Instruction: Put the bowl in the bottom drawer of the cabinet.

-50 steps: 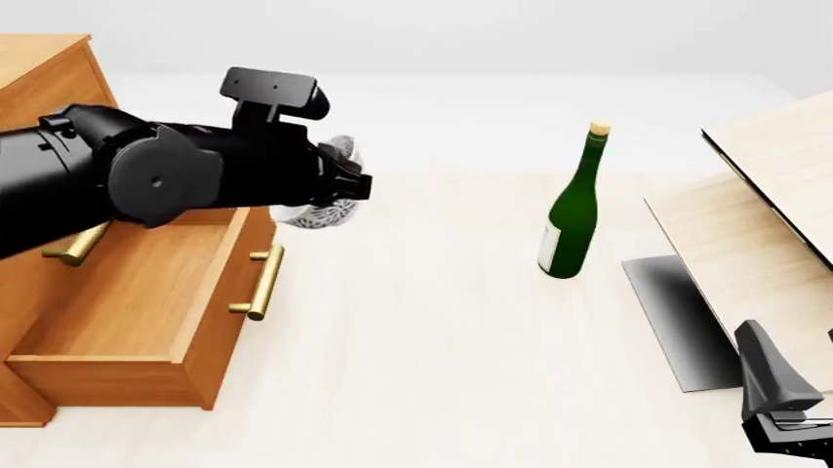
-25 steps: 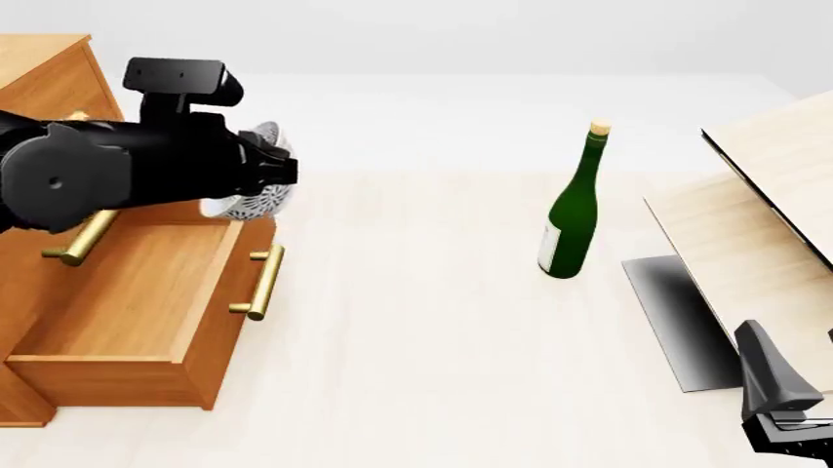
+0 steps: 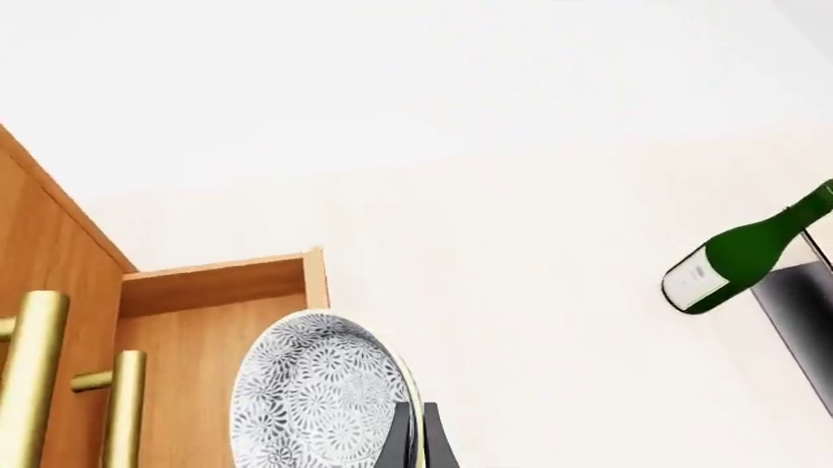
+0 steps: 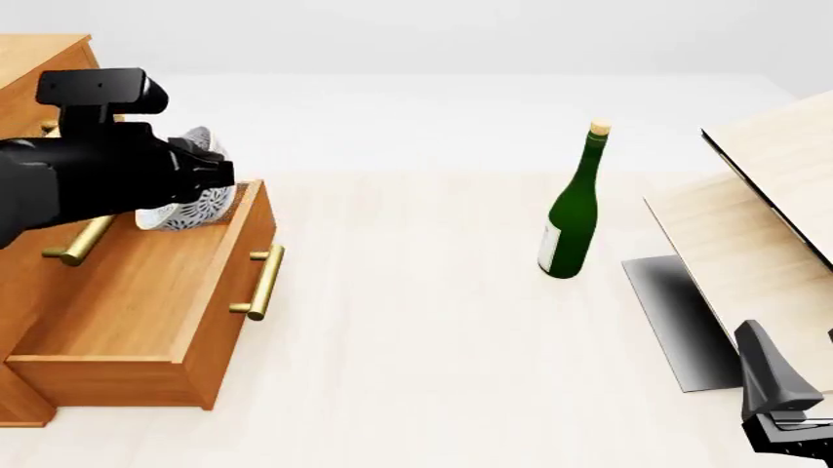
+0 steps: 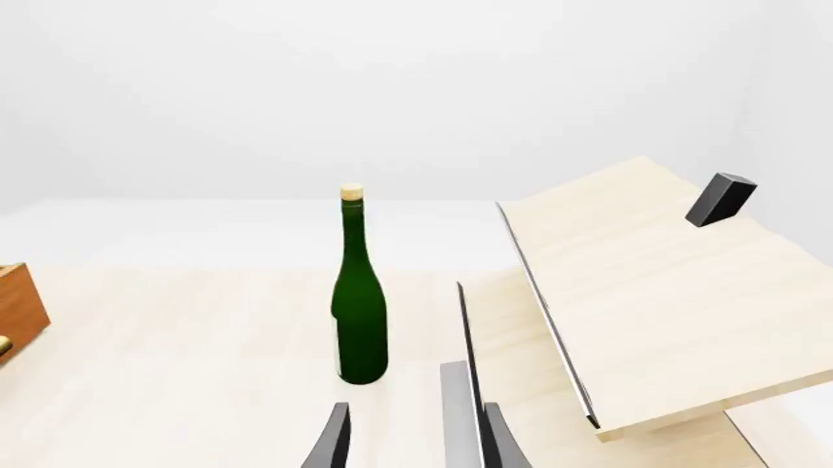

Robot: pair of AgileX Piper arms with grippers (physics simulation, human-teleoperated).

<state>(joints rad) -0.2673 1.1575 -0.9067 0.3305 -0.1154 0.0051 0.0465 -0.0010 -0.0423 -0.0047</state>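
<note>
The white, grey-patterned bowl (image 4: 193, 207) hangs tilted over the far end of the open bottom drawer (image 4: 143, 292). My left gripper (image 4: 215, 183) is shut on its rim. In the left wrist view the bowl (image 3: 319, 390) fills the lower part, a finger (image 3: 427, 441) pinches its edge, and the drawer's inside (image 3: 215, 331) lies beyond it. The orange-brown cabinet (image 4: 39, 68) stands at the far left, and the drawer's brass handle (image 4: 260, 283) faces right. My right gripper (image 4: 781, 414) rests open at the near right corner, with nothing between its fingers (image 5: 334, 439).
A green bottle (image 4: 571, 210) stands upright in the middle of the table, also seen as the bottle (image 5: 358, 302) ahead of the right wrist. Pale wood boards (image 4: 768, 195) lean at the right over a dark slab (image 4: 677, 312). Two upper brass handles (image 3: 33, 375) show beside the bowl.
My left arm has carried the bowl leftward, from over the table beside the drawer front to above the open drawer. The right arm has not moved.
</note>
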